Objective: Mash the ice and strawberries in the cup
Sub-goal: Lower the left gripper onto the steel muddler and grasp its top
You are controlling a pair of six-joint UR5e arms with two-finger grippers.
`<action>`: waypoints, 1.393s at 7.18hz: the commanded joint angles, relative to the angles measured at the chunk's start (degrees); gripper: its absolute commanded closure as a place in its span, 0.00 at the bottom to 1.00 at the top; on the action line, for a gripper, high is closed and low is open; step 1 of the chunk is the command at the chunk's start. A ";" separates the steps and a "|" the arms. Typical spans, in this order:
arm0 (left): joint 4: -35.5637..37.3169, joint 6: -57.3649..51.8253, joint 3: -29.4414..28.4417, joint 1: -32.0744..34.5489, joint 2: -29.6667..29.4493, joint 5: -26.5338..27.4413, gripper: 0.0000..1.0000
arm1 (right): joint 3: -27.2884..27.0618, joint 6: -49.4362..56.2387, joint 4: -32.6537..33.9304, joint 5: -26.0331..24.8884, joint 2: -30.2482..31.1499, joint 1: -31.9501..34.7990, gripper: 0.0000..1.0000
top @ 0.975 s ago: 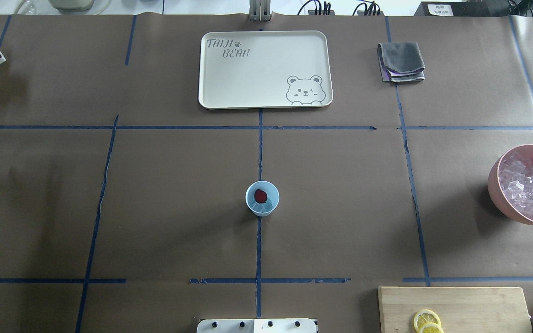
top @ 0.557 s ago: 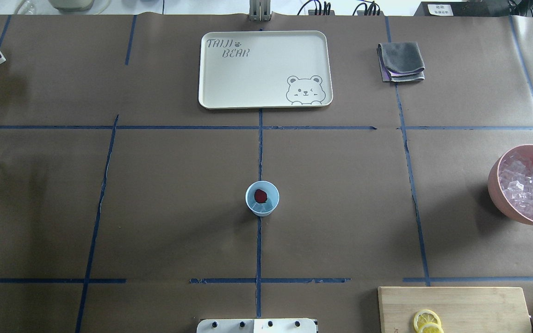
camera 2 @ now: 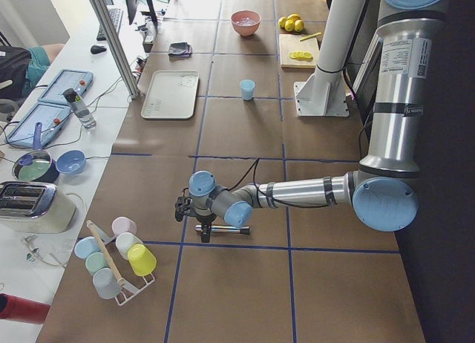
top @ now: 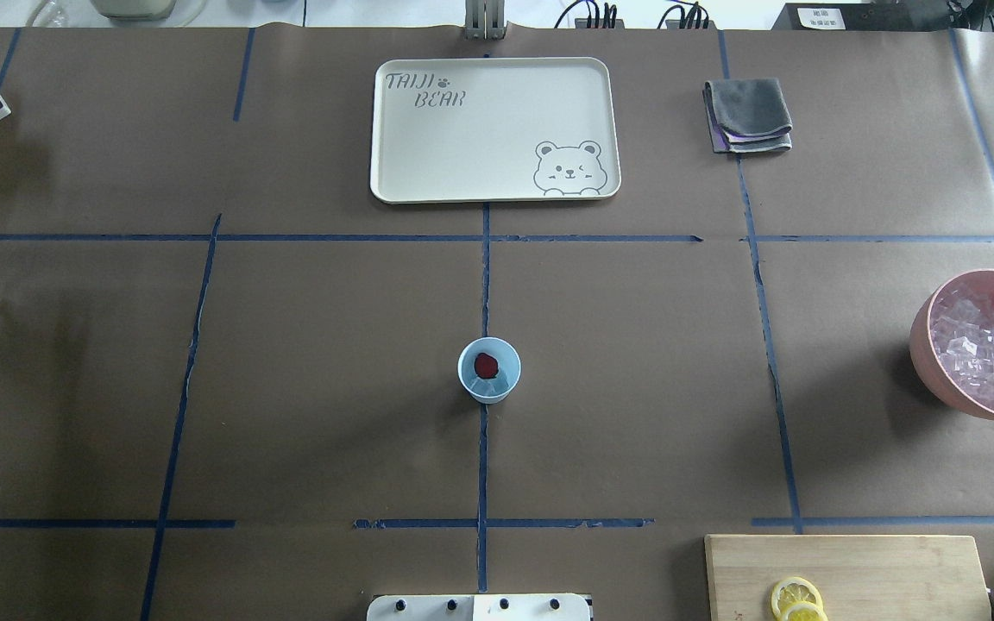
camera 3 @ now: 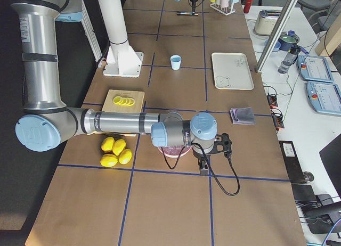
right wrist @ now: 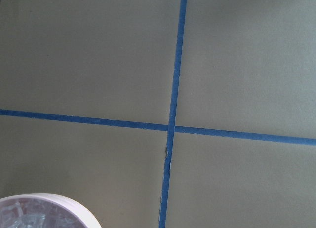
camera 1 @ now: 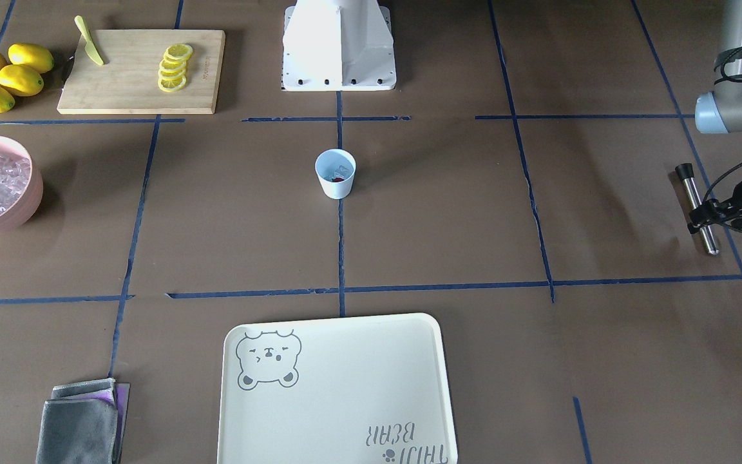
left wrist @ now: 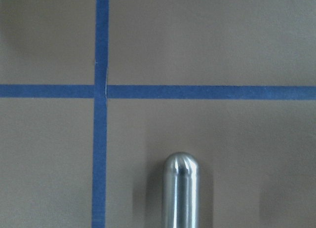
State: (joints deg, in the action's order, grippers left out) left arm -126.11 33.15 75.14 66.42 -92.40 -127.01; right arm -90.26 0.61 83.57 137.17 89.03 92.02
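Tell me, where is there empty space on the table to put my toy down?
Bare brown paper lies all around the cup, and between it and the tray. The tray itself holds nothing. It is crowded along one end: the pink bowl of ice, the cutting board with lemon slices and a knife, and whole lemons.

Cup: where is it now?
In the overhead view the cup stands mid-table on the central blue tape line, between the tray and the robot's base, strawberry inside.
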 commanded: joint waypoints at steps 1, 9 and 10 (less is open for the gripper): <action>-0.01 -0.02 -0.08 -0.06 -0.06 0.00 0.00 | 0.00 0.00 -0.08 0.03 0.00 0.00 0.01; -3.53 0.07 -2.90 -0.68 -0.50 0.18 0.00 | 0.00 0.00 -0.08 0.03 0.00 0.00 0.01; -3.53 0.16 -2.90 -0.68 -0.76 0.18 0.00 | 0.00 0.00 -0.08 0.03 0.00 0.00 0.01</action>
State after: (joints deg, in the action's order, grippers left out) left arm -129.54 33.24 72.31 65.77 -92.93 -126.83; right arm -90.26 0.61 83.50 137.20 89.02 92.02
